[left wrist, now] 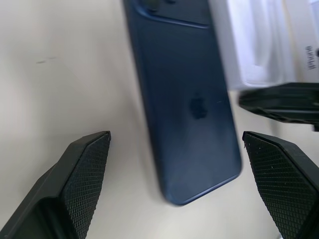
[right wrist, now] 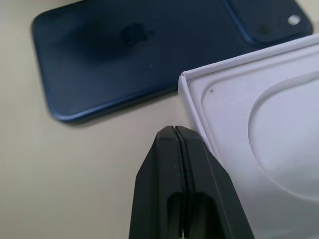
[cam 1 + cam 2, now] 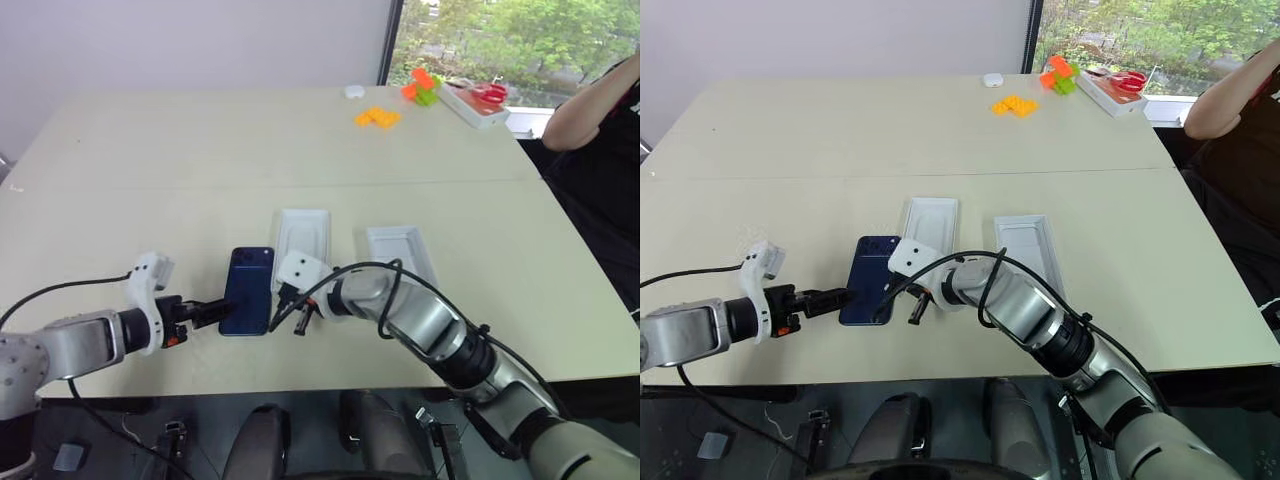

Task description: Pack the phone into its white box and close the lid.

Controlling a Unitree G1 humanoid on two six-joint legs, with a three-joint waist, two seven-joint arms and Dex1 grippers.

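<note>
The phone [image 3: 249, 290] lies flat and back-up on the worktop [image 3: 200, 170], its camera end toward the far side. Just beside it, away from the left gripper [image 3: 213, 313], sits a white tray with an oval recess [image 3: 302, 238]; a second white tray [image 3: 402, 254] lies beyond that one. Which of them is the box and which the lid cannot be told from here. The left gripper has its jaws spread wide, level with the phone's near end and on its outer side, holding nothing. The right gripper [image 3: 289, 318] has its jaws pressed shut and empty, tip hovering between the phone's near corner and the recessed tray's corner. The step looks like picking up the phone. Done well, the open jaws would straddle the phone's narrow width, and the closed right tip could brace or tip the opposite long edge so a finger gets under the glossy slab without it skating into the tray.
</note>
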